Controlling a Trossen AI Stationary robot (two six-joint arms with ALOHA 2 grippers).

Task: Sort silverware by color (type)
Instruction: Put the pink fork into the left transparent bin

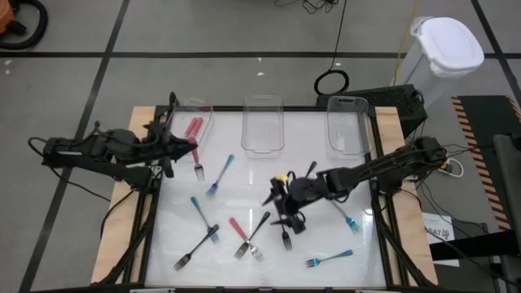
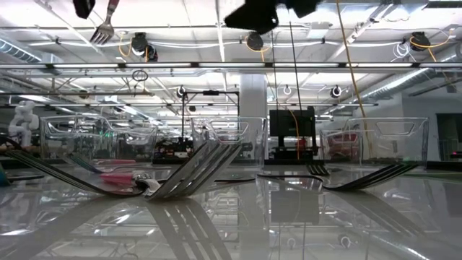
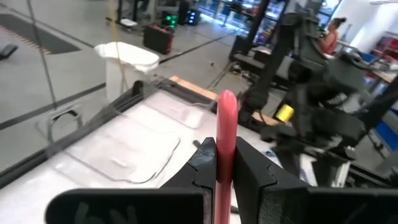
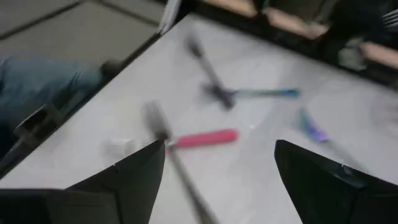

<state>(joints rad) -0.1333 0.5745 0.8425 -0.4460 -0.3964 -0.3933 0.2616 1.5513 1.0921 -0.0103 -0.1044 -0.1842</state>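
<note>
Top-down and wrist views of a two-arm sorting cell. The left claw is clenched on a red-handled fork, the handle standing up between its fingers and the tines hanging below, as its wrist view and the low view show; it hovers at the left edge of the tabletop, just beside the left tray, where two more red handles already lie, so this tray appears to serve as the red group and the carried fork is probably bound for it. The right claw hangs released, fingers spread wide, over the middle of the tabletop; its wrist view looks down on a pink-handled fork crossed by a black-handled fork, with a blue-handled fork farther off, suggesting it is lining up its next pick. The middle tray and right tray stand along the far edge and look empty, presumably reserved for the black and blue groups. The remaining silverware is scattered loose: blue forks near centre-left, at lower right and by the right arm, and black forks toward the near edge. By this layout, sorting is judged to be at an early stage.
</note>
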